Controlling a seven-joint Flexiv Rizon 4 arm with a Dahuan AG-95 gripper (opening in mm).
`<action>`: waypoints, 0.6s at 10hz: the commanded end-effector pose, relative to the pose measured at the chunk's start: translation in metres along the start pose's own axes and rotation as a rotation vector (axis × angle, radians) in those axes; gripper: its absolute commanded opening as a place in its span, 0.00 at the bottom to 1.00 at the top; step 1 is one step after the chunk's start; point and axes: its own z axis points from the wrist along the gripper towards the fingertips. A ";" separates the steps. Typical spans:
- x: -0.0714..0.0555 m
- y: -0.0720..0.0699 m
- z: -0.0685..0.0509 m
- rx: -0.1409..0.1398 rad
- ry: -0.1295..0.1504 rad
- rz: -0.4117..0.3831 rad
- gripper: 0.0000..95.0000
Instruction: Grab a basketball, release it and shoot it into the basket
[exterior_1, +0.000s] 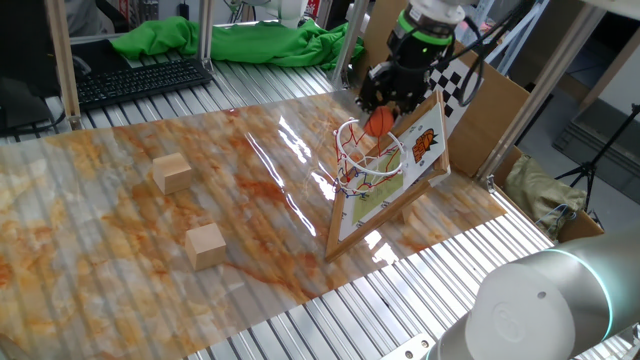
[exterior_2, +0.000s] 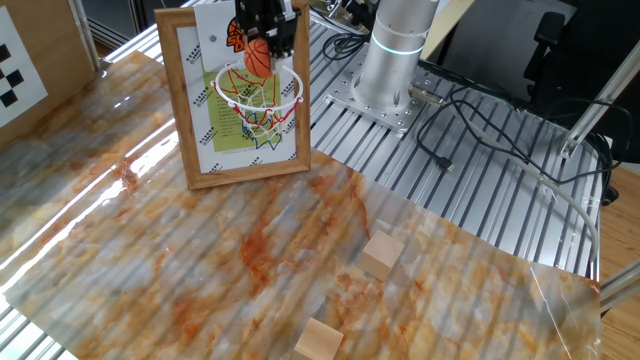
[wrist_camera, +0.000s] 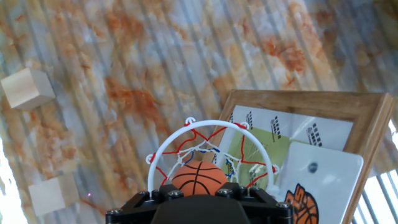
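Note:
The small orange basketball (exterior_1: 380, 122) sits between the black fingertips of my gripper (exterior_1: 383, 108), which is opening to let it go. It hangs just above the white rim of the basket (exterior_1: 366, 150), in front of the tilted wood-framed backboard (exterior_1: 425, 140). In the other fixed view the basketball (exterior_2: 259, 58) is right over the hoop (exterior_2: 258, 92) under the gripper (exterior_2: 263, 40). In the hand view the basketball (wrist_camera: 199, 177) shows past the gripper body (wrist_camera: 199, 190), centred over the rim and white net (wrist_camera: 208, 146).
Two tan wooden cubes (exterior_1: 171, 171) (exterior_1: 205, 245) lie on the marbled mat to the left. A checkerboard panel (exterior_1: 462, 80) stands behind the backboard. The arm's base (exterior_2: 395, 60) and loose cables (exterior_2: 480, 120) lie beyond the basket.

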 end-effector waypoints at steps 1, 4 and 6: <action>-0.001 0.000 0.002 -0.001 0.005 0.001 1.00; -0.001 0.000 0.002 -0.007 0.011 -0.002 1.00; -0.001 0.000 0.002 -0.007 0.011 0.001 1.00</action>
